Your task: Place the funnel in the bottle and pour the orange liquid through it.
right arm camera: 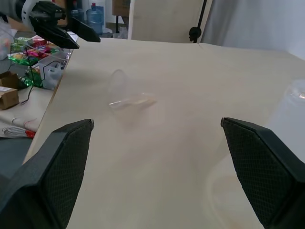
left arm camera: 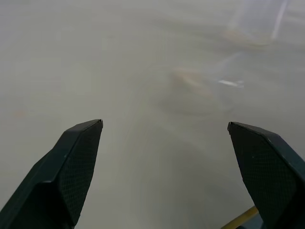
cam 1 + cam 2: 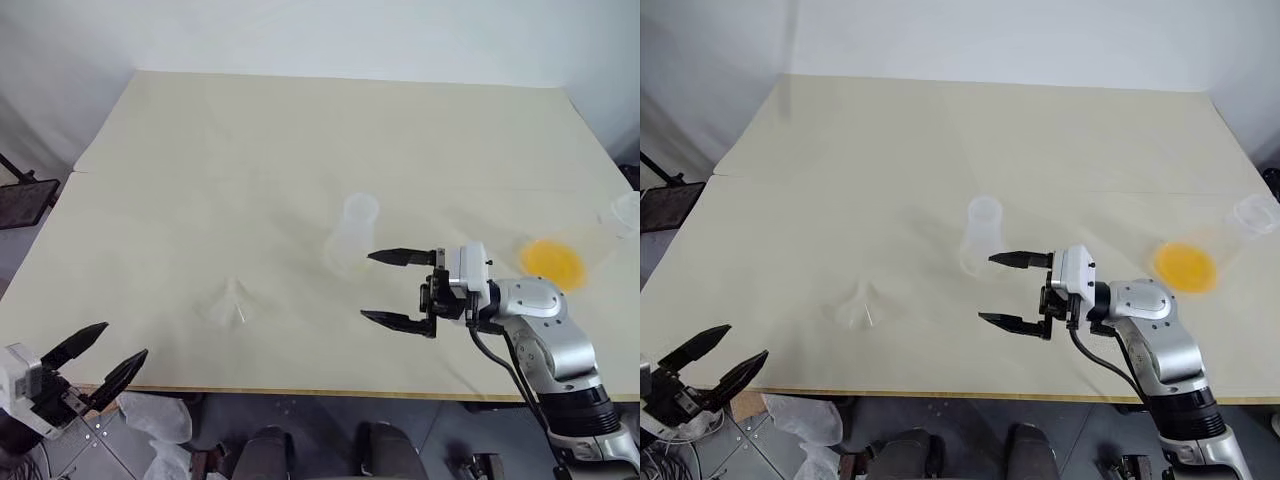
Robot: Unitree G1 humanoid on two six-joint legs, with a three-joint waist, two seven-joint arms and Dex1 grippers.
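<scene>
Right gripper (image 3: 398,288) is wide open and empty, level above the table (image 3: 300,150), with its fingers pointing toward the robot's left. It sits just beside the bottle (image 3: 352,240), on the near side; the far finger lies close to the bottle's base, and contact cannot be determined. Bottle stands upright near the table's centre. Left gripper (image 3: 97,358) is also wide open and empty, at the near left edge of the table. Funnel (image 3: 233,297) lies on its side on the table between the two grippers, apart from both and well left of the bottle. Orange liquid (image 3: 552,262) pools in a clear flask (image 3: 600,240) standing upright near the table's right edge.
</scene>
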